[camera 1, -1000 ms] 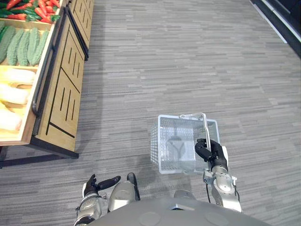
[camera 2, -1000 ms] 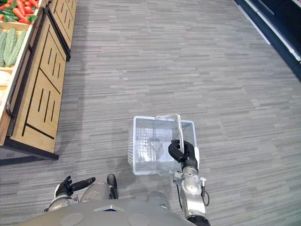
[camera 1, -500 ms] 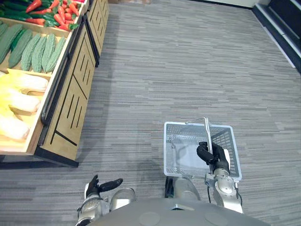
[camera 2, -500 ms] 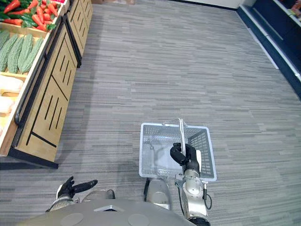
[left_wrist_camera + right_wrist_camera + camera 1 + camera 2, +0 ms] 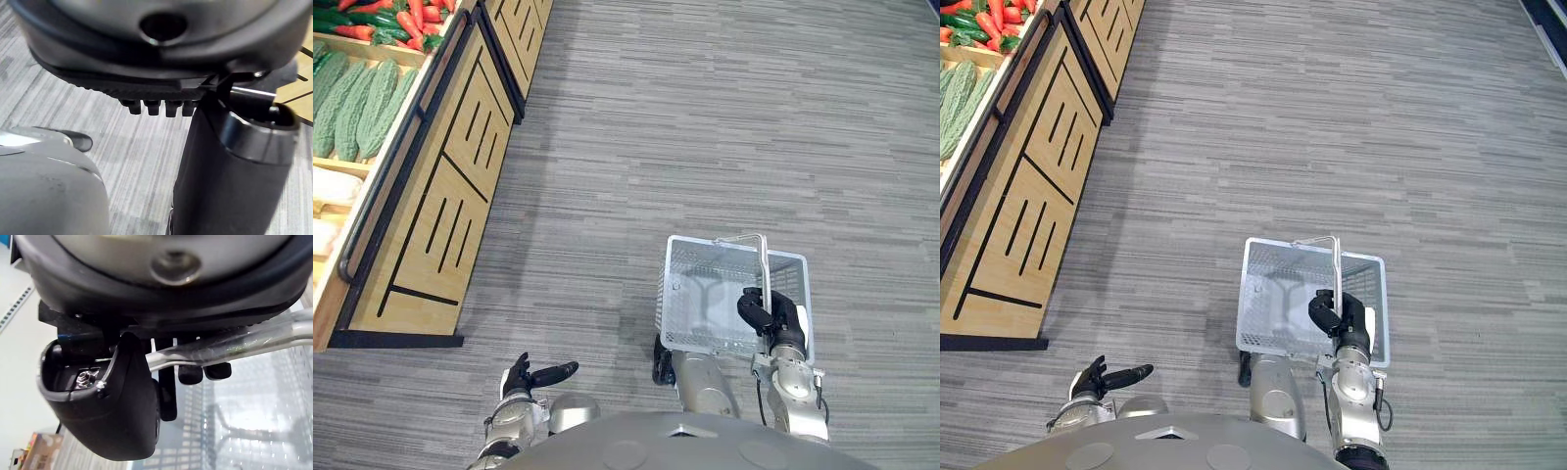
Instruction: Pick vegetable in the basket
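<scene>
Bare floor (image 5: 705, 127) lies open around the left hand's (image 5: 524, 380) straight fingers, and the wooden produce stand (image 5: 440, 196) stands well apart from them. The wire basket (image 5: 690, 294) hangs under the right hand's (image 5: 773, 318) curled fingers, blocking that side.

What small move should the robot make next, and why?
Probably step left toward the produce stand. The right hand is curled round the basket handle, the basket looks empty, the left hand is open and free, and the green gourds lie off to the robot's left, likely beyond reach.
</scene>
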Controlling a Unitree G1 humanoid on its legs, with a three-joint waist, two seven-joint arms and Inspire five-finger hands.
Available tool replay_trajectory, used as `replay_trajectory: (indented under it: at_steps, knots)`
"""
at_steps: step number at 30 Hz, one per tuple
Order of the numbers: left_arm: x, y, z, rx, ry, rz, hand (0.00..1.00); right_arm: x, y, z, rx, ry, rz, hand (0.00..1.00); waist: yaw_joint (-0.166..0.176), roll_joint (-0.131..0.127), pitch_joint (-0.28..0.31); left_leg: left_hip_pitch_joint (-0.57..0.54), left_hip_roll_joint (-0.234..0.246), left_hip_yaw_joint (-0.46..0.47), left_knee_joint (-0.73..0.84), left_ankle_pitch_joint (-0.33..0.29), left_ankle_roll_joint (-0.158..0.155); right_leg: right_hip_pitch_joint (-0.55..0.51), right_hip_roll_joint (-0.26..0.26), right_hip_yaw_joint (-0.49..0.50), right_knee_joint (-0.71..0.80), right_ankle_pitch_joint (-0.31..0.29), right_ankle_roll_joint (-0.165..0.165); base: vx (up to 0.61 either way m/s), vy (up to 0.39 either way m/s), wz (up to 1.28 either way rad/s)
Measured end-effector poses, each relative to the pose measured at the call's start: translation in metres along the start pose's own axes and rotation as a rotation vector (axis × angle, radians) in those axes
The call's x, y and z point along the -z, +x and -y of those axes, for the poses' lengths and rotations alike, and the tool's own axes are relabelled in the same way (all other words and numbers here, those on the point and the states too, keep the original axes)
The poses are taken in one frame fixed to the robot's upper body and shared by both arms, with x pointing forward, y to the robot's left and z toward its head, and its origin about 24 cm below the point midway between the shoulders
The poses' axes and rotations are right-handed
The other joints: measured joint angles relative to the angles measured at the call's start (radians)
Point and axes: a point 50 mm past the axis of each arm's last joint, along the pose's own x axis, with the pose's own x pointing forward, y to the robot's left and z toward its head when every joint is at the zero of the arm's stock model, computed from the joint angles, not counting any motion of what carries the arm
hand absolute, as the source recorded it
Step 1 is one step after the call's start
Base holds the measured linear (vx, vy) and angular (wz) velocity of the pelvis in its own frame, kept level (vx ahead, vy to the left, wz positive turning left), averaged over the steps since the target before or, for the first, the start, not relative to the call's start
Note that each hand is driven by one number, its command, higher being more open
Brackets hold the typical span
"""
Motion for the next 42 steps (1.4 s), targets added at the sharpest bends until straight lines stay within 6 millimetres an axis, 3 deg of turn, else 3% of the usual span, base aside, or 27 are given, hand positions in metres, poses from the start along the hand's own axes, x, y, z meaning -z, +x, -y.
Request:
replay_trajectory:
  at_steps: [2, 4, 5, 6, 7, 9, 11, 13, 14, 15, 17, 19, 23, 24, 33, 42]
  knots:
    - [-0.001, 0.000, 0.001, 0.000, -0.006, 0.001, 1.00, 0.001, -0.001, -0.002, -0.014, -0.001, -0.001, 0.00, 0.001, 0.006, -0.003, -0.068, 0.012, -0.023, 0.147, 0.021, -0.008, 0.037, 0.012, -0.011, -0.032, -0.006, -0.008, 0.18, -0.135, 0.10]
    - [-0.001, 0.000, 0.000, -0.004, -0.007, 0.000, 1.00, 0.006, -0.006, -0.003, -0.031, -0.009, -0.017, 0.00, 0.002, 0.005, -0.003, -0.142, 0.046, -0.011, 0.365, 0.131, -0.002, 0.120, 0.039, -0.014, -0.080, -0.017, -0.024, 0.22, -0.130, -0.02]
    - [0.000, 0.000, 0.000, -0.004, -0.007, 0.000, 1.00, 0.007, -0.007, -0.002, -0.030, -0.009, -0.018, 0.00, 0.003, 0.006, -0.003, -0.149, 0.051, -0.003, 0.386, 0.151, 0.001, 0.130, 0.042, -0.013, -0.086, -0.019, -0.027, 0.28, -0.168, -0.09]
    - [0.002, 0.000, -0.004, -0.011, -0.005, -0.004, 1.00, 0.008, -0.011, 0.001, -0.023, -0.012, -0.016, 0.00, 0.004, -0.002, 0.000, -0.177, 0.083, 0.046, 0.481, 0.202, 0.041, 0.179, 0.050, -0.011, -0.121, -0.026, -0.040, 0.27, -0.154, -0.05]
    - [0.000, 0.000, -0.004, -0.012, -0.003, 0.002, 1.00, 0.007, -0.011, 0.005, -0.007, -0.014, -0.012, 0.00, 0.001, -0.003, -0.001, -0.214, 0.096, 0.080, 0.552, 0.139, 0.069, 0.206, 0.051, -0.010, -0.143, -0.030, -0.045, 0.27, -0.142, -0.02]
    - [-0.002, 0.000, -0.004, -0.011, -0.003, 0.011, 1.00, 0.009, -0.014, 0.009, 0.013, 0.000, -0.018, 0.00, 0.002, -0.006, 0.001, -0.260, 0.085, 0.129, 0.578, 0.036, 0.087, 0.258, 0.047, -0.009, -0.185, -0.030, -0.045, 0.20, -0.049, 0.08]
    - [-0.004, 0.000, -0.004, -0.011, -0.022, 0.019, 1.00, 0.010, -0.014, 0.010, 0.019, 0.023, -0.023, 0.00, 0.007, -0.012, 0.003, -0.290, 0.042, 0.149, 0.482, -0.035, 0.083, 0.295, 0.034, -0.009, -0.200, -0.029, -0.044, 0.17, 0.045, -0.01]
    - [-0.006, 0.000, -0.003, -0.009, -0.024, 0.026, 1.00, 0.009, -0.014, 0.009, 0.013, 0.047, -0.023, 0.00, 0.014, -0.016, 0.006, -0.290, -0.020, 0.144, 0.229, -0.038, 0.073, 0.315, 0.012, 0.000, -0.200, -0.029, -0.038, 0.12, 0.128, -0.18]
    - [-0.005, 0.000, -0.001, -0.004, -0.023, 0.024, 1.00, 0.009, -0.014, 0.009, 0.006, 0.059, -0.020, 0.00, 0.019, -0.009, 0.002, -0.286, -0.041, 0.133, 0.105, 0.015, 0.071, 0.318, 0.008, 0.008, -0.200, -0.030, -0.024, 0.10, 0.178, -0.29]
    - [-0.002, -0.001, 0.004, 0.010, -0.035, 0.015, 1.00, 0.010, -0.014, 0.009, 0.000, 0.085, -0.019, 0.00, 0.026, 0.012, -0.011, -0.289, -0.058, 0.126, 0.016, 0.134, 0.061, 0.321, 0.011, 0.023, -0.201, -0.050, 0.015, 0.08, 0.149, -0.22]
    - [-0.003, 0.000, -0.004, -0.010, -0.027, 0.022, 1.00, 0.016, -0.017, 0.000, -0.030, 0.173, -0.055, 0.00, 0.025, -0.032, -0.024, -0.248, -0.111, 0.135, -0.062, 0.167, 0.080, 0.329, -0.030, 0.043, -0.235, -0.040, 0.046, 0.11, 0.178, 0.03]
    - [0.001, -0.001, -0.007, -0.020, -0.031, 0.010, 1.00, 0.017, -0.017, -0.002, -0.030, 0.230, -0.067, 0.00, 0.028, -0.047, -0.033, -0.226, -0.142, 0.155, -0.122, 0.187, 0.099, 0.329, -0.056, 0.051, -0.257, -0.028, 0.064, 0.08, 0.149, -0.08]
    - [0.016, -0.004, -0.011, -0.032, -0.031, -0.045, 1.00, 0.019, -0.019, -0.008, -0.057, 0.277, -0.083, 0.00, 0.026, -0.048, -0.037, -0.177, -0.177, 0.193, -0.198, 0.210, 0.119, 0.330, -0.084, 0.086, -0.275, -0.015, 0.084, 0.04, 0.084, -0.20]
    - [0.029, -0.007, -0.021, -0.062, -0.030, -0.089, 1.00, 0.029, -0.023, -0.024, -0.109, 0.284, -0.136, 0.00, 0.030, -0.069, -0.089, -0.111, -0.221, 0.192, -0.363, 0.302, 0.137, 0.324, -0.097, 0.101, -0.309, 0.008, 0.107, 0.00, 0.000, 0.00]
    - [0.026, -0.007, -0.020, -0.057, -0.040, -0.076, 1.00, 0.029, -0.020, -0.015, -0.066, 0.329, -0.136, 0.00, 0.030, -0.064, -0.085, -0.113, -0.220, 0.195, -0.364, 0.299, 0.136, 0.323, -0.098, 0.102, -0.314, 0.010, 0.108, 0.00, 0.000, -0.01]
    - [0.015, -0.006, -0.011, -0.026, -0.140, -0.027, 1.00, 0.010, -0.001, 0.003, 0.060, 0.498, -0.083, 0.00, 0.027, -0.041, -0.077, -0.112, -0.214, 0.268, -0.364, 0.278, 0.134, 0.305, -0.095, 0.154, -0.346, 0.042, 0.120, 0.02, 0.011, -0.22]
